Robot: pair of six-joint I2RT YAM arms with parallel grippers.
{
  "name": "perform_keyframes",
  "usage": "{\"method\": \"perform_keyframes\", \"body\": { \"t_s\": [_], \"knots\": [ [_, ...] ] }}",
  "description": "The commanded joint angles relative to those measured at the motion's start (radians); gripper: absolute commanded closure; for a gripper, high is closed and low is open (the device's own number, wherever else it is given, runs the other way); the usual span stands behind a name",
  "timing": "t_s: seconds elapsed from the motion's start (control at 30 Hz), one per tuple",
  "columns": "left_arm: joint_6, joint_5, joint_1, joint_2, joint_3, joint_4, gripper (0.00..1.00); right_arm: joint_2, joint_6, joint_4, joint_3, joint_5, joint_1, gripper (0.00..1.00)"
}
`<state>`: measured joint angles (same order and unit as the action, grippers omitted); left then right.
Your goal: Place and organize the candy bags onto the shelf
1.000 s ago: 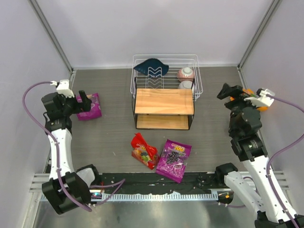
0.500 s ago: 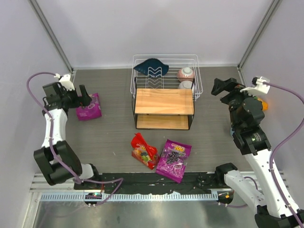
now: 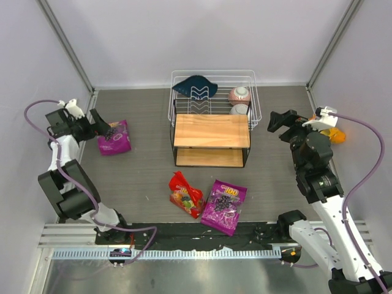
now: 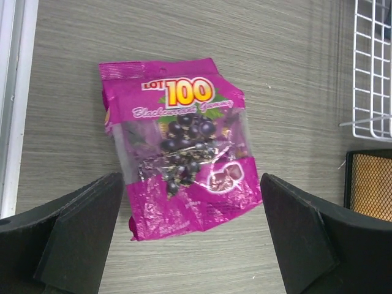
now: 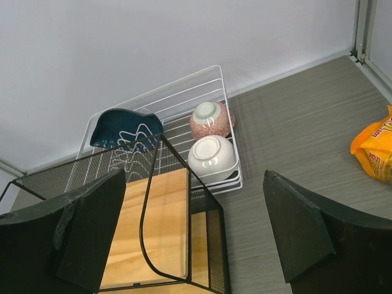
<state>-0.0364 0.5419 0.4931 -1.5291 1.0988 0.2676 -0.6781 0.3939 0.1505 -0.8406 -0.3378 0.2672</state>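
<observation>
- Judging by the shelf [image 3: 212,130], the task has barely begun: both wooden boards lie bare, and all four candy bags are on the table.
- One purple grape bag [image 4: 180,162] lies flat at the far left, well apart from the shelf. The left gripper [image 4: 190,245] hovers above it with its fingers spread wide and nothing held. In the wrist view the bag sits between the two fingers, so this looks like the first pick.
- A red bag [image 3: 185,195] and a second purple bag [image 3: 225,206] lie side by side in front of the shelf, near the arm bases. Whether they touch is hard to tell.
- The orange-yellow bag [image 5: 375,150] lies by the right wall. The right gripper [image 5: 196,236] is also spread apart and empty, facing the shelf and the white wire basket [image 3: 257,98] rather than that bag.
- Left to do: pick up each of the four bags, set them on the boards and arrange them neatly.
</observation>
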Motion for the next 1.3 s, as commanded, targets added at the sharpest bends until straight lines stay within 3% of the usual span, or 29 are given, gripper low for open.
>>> {"method": "perform_keyframes", "body": {
  "t_s": [0.0, 0.53, 0.73, 0.83, 0.9, 1.03, 1.1, 1.27],
  "knots": [
    [-0.062, 0.136, 0.067, -0.08, 0.055, -0.033, 0.0, 0.008, -0.01, -0.052, 0.018, 0.003, 0.006, 0.0],
    [-0.046, 0.177, 0.084, -0.263, 0.088, -0.024, 0.04, 0.072, -0.006, -0.086, 0.089, -0.046, 0.006, 0.0],
    [-0.039, 0.176, 0.084, -0.302, 0.098, -0.019, 0.26, 0.077, -0.007, -0.095, 0.104, -0.049, 0.006, 0.0],
    [-0.039, 0.193, 0.085, -0.321, 0.108, -0.011, 0.52, 0.075, -0.009, -0.095, 0.106, -0.05, 0.006, 0.0],
    [-0.033, 0.216, 0.082, -0.325, 0.111, -0.004, 0.6, 0.077, -0.009, -0.095, 0.107, -0.05, 0.004, 0.0],
    [-0.01, 0.236, 0.078, -0.322, 0.121, 0.022, 0.9, 0.083, -0.007, -0.097, 0.112, -0.053, 0.006, 0.0],
    [0.026, 0.26, 0.078, -0.316, 0.136, 0.061, 0.99, 0.087, -0.006, -0.095, 0.115, -0.055, 0.004, 0.0],
    [0.056, 0.296, 0.078, -0.257, 0.154, 0.125, 1.0, 0.089, -0.007, -0.095, 0.118, -0.053, 0.006, 0.0]
  ]
}}
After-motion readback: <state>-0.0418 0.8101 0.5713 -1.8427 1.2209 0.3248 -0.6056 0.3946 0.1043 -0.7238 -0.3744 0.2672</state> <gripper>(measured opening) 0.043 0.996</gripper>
